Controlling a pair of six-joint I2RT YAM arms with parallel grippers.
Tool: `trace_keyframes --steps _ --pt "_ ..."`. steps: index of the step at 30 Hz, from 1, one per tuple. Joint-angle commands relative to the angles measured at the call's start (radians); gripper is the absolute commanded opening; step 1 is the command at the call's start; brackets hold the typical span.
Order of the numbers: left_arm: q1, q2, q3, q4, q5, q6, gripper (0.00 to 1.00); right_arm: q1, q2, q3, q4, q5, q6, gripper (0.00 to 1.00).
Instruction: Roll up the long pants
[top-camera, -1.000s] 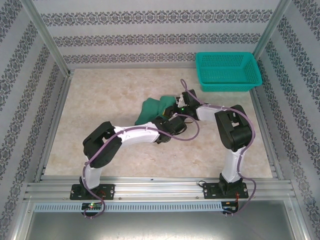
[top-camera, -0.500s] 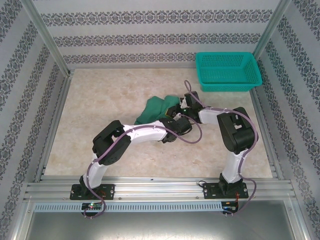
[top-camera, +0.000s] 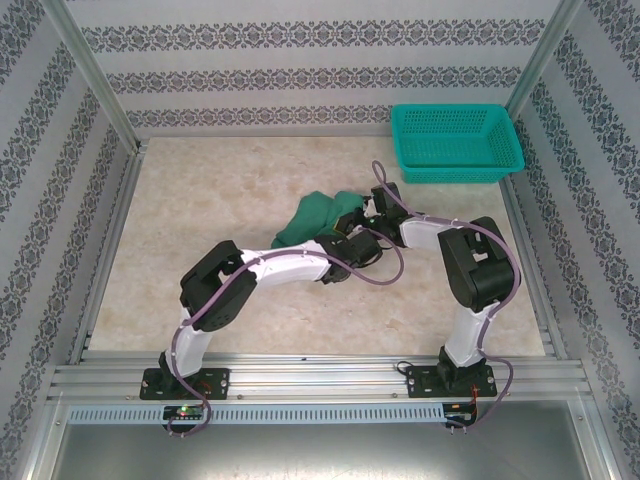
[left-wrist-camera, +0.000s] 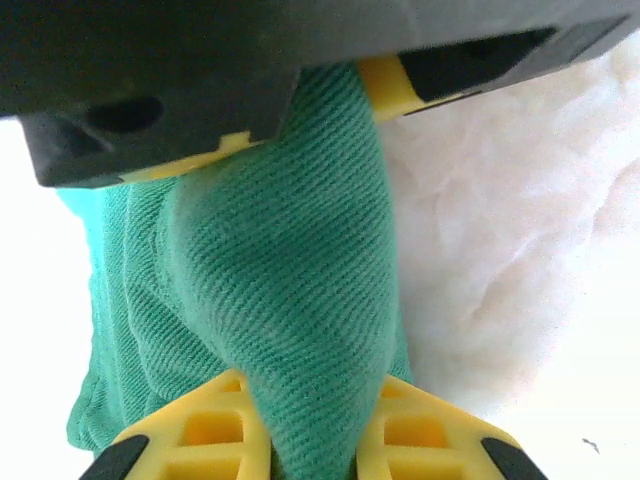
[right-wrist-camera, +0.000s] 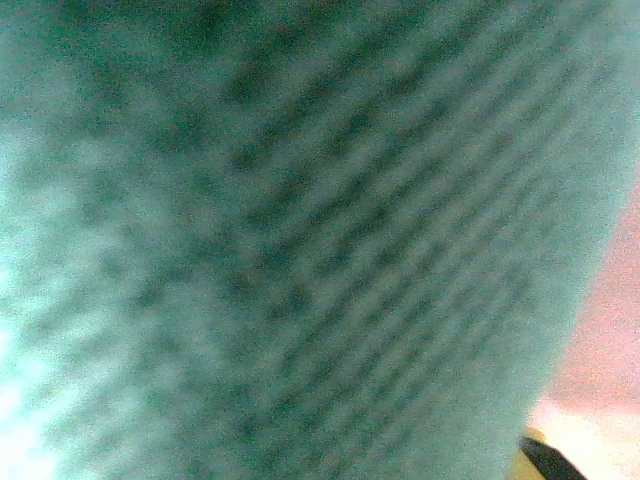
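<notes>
Clamped nearly closed on a long pants (left-wrist-camera: 290, 270) fold with left gripper (left-wrist-camera: 310, 420), right gripper (top-camera: 372, 208) jaws unreadable against cloth; could slip off thin pinch if pulled, loosening roll.

Damask-striped walls (top-camera: 300, 45); beige marbled tabletop (top-camera: 200, 200); aluminium rail (top-camera: 320, 378) at near edge.

No legible text, label, brand, number or sign anywhere. Wall pattern ornamental only, no lettering.
</notes>
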Motion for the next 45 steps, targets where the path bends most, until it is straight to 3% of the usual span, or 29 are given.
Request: trace_keyframes --steps 1,3,5,6,8,11,17,23,25,27,33,38,42,45 --pt "0.082 0.091 -0.018 -0.160 0.103 -0.060 0.00 -0.001 -0.050 0.053 -0.094 -0.104 -0.056 0.00" --pt "0.083 0.124 0.019 -0.196 -0.005 -0.077 0.03 -0.005 -0.035 0.074 -0.108 -0.110 -0.060 0.00" --pt "0.082 0.162 0.047 -0.232 -0.135 -0.116 0.37 -0.005 -0.024 0.076 -0.088 -0.129 -0.052 0.00" --pt "0.082 0.169 0.050 -0.235 -0.182 -0.130 0.48 -0.006 -0.020 0.079 -0.090 -0.132 -0.051 0.00" --pt "0.082 0.165 0.024 -0.201 -0.214 -0.121 0.62 -0.003 -0.015 0.079 -0.089 -0.134 -0.049 0.00" --pt "0.082 0.148 0.002 -0.169 -0.241 -0.127 0.73 0.002 -0.013 0.077 -0.092 -0.133 -0.047 0.00" --pt "0.106 0.211 0.074 -0.244 -0.247 -0.165 0.79 0.019 -0.011 0.070 -0.088 -0.135 -0.045 0.00" --pt "0.195 0.294 0.133 -0.347 -0.148 -0.221 0.79 0.017 -0.046 0.026 -0.066 -0.134 -0.035 0.00" --pt "0.227 0.303 0.137 -0.366 -0.140 -0.238 0.89 0.017 -0.065 0.011 -0.067 -0.133 -0.038 0.00" --pt "0.252 0.305 0.134 -0.366 -0.130 -0.234 0.89 0.019 -0.071 0.002 -0.067 -0.134 -0.039 0.00" --pt "0.283 0.312 0.162 -0.383 -0.217 -0.215 0.90 0.019 -0.065 -0.022 -0.045 -0.144 -0.029 0.00" --pt "0.315 0.312 0.176 -0.436 -0.417 -0.252 0.89 0.007 -0.083 -0.055 -0.021 -0.138 -0.011 0.00" --pt "0.320 0.229 0.091 -0.340 -0.387 -0.228 0.89 0.004 -0.073 -0.057 -0.022 -0.136 -0.009 0.00" --pt "0.324 0.201 0.030 -0.276 -0.303 -0.188 0.89 -0.005 -0.070 -0.065 -0.008 -0.141 -0.004 0.00"
